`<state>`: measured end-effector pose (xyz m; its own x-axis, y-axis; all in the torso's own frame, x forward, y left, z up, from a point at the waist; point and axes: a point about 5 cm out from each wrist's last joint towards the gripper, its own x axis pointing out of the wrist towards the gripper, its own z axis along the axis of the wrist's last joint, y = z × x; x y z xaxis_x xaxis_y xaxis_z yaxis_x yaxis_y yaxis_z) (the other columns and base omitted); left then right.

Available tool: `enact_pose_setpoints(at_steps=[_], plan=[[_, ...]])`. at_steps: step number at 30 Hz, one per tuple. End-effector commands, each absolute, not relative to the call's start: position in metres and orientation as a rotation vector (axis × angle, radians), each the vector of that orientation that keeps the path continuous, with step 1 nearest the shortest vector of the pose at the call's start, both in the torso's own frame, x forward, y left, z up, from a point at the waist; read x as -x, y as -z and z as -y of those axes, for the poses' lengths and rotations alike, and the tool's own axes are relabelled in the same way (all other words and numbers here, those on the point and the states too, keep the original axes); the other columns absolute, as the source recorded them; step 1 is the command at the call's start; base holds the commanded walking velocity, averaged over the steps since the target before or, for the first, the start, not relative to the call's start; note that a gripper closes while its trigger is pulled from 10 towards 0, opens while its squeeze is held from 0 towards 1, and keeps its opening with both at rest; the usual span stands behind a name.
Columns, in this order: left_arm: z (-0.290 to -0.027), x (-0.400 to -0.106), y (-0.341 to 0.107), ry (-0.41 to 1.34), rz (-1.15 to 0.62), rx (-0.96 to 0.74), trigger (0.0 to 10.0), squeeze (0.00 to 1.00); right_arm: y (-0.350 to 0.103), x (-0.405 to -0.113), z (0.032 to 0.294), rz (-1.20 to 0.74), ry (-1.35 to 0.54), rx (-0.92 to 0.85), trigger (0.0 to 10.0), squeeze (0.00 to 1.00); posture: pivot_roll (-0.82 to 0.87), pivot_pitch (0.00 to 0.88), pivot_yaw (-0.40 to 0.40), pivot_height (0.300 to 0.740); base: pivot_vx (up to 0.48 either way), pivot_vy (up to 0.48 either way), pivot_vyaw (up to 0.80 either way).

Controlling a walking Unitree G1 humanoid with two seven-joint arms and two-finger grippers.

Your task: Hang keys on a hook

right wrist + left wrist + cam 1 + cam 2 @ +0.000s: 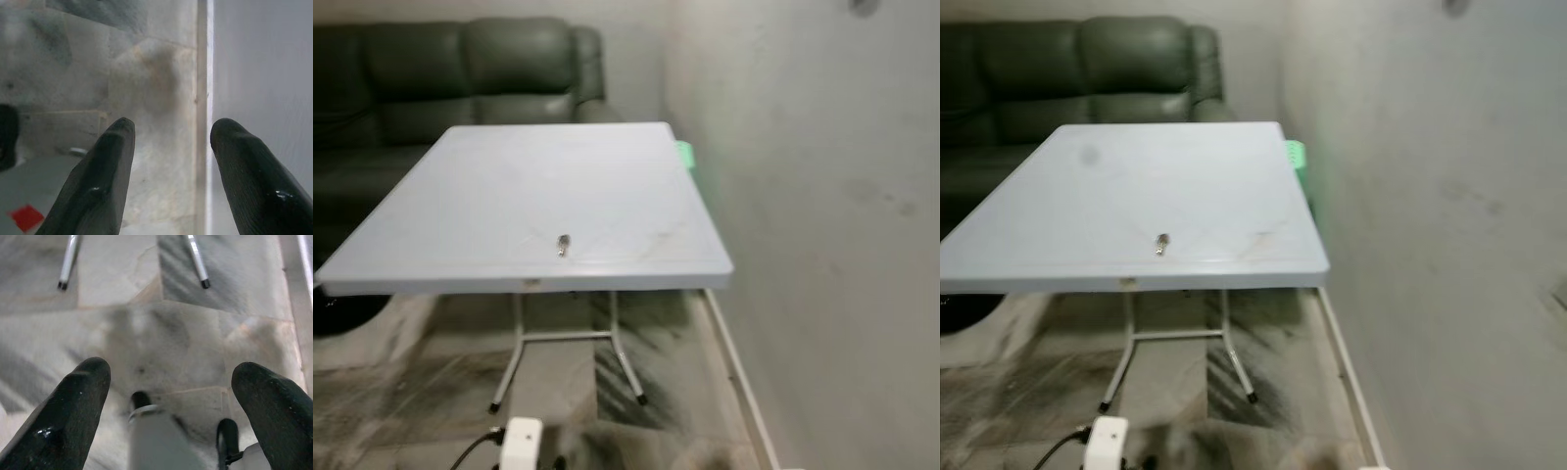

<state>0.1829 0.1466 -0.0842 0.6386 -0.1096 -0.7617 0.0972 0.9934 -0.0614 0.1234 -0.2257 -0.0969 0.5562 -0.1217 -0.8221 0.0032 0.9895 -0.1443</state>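
Note:
A small set of keys (564, 245) lies on the pale blue folding table (460, 235), near its front edge and a little right of centre; the keys (1162, 244) look silver and dark. High on the grey wall at the right sits a small dark hook-like fitting (864, 7), blurred. My left gripper (168, 387) hangs open over the marble floor, below the table's legs. My right gripper (168, 147) hangs open too, by the foot of the wall.
A dark green leather sofa (450, 78) stands behind the table. A green object (686, 154) shows between the table's right edge and the wall. The table's white legs (626, 367) stand on streaked marble floor. A white device with a black cable (519, 443) sits low in front.

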Motion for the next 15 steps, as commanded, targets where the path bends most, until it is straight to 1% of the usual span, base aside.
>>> enact_pose_setpoints(at_steps=[1,5,8,13,15], plan=[[-0.1581,-0.183,0.0841,0.09,-0.878,0.001,10.0,0.0,0.0948,-0.1327,0.2208,-0.953,0.064,0.123,10.0,0.0,-0.01,0.0,-0.04,0.74,0.0,0.0,0.8],[-0.1581,-0.1832,0.084,0.087,-0.877,0.009,10.0,0.0,0.0945,-0.1335,0.2207,-0.95,0.069,0.12,10.0,0.0,-0.01,0.0,-0.041,0.74,0.0,0.0,0.79],[-0.1583,-0.1831,0.0841,0.079,-0.881,0.016,10.0,0.0,0.0936,-0.1351,0.222,-0.937,0.101,0.072,10.0,0.0,-0.01,0.0,-0.045,0.74,0.0,0.0,0.0],[-0.1587,-0.1823,0.0846,0.073,-0.884,0.023,10.0,0.0,0.0935,-0.1352,0.2225,-0.939,0.104,0.07,10.0,0.0,-0.01,0.0,-0.047,0.74,0.0,0.0,0.0],[-0.1591,-0.1821,0.0847,0.069,-0.886,0.029,10.0,0.0,0.0935,-0.1355,0.2226,-0.939,0.106,0.069,10.0,0.0,-0.01,0.0,-0.049,0.74,0.0,0.247,0.0]])
